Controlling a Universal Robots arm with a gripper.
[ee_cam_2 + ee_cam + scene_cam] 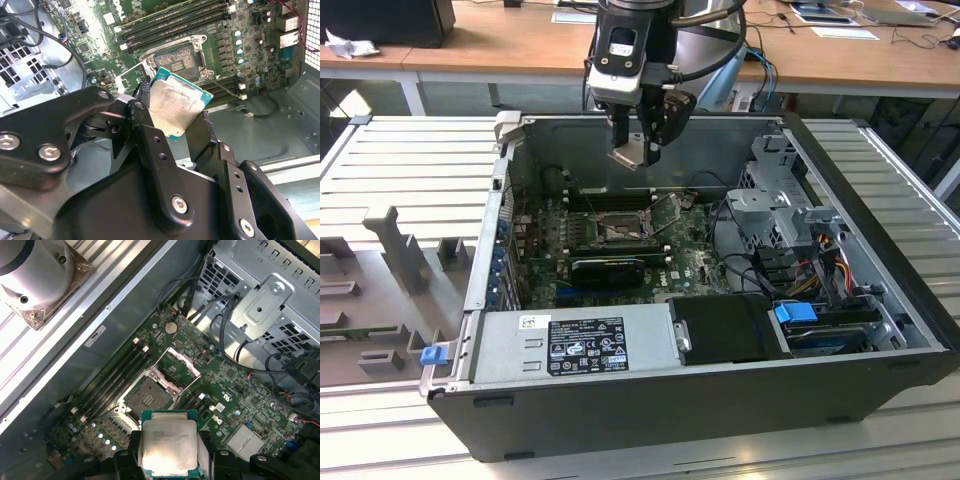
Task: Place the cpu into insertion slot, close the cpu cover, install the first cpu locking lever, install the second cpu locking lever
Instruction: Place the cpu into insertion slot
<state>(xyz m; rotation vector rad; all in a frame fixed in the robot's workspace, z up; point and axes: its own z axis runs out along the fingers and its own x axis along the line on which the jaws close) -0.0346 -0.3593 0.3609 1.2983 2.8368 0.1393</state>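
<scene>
Black gripper (633, 152), fingers clamped on flat silvery square cpu (175, 105) above dark metal-rimmed insertion slot (148, 399); seating likely needed level alignment.

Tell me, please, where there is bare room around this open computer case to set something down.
The ribbed table on the exterior view's right of the computer case is bare. Its other side carries grey fixtures. Inside is crowded: drive cage, cables, and the gripper holding the cpu over the motherboard.
</scene>
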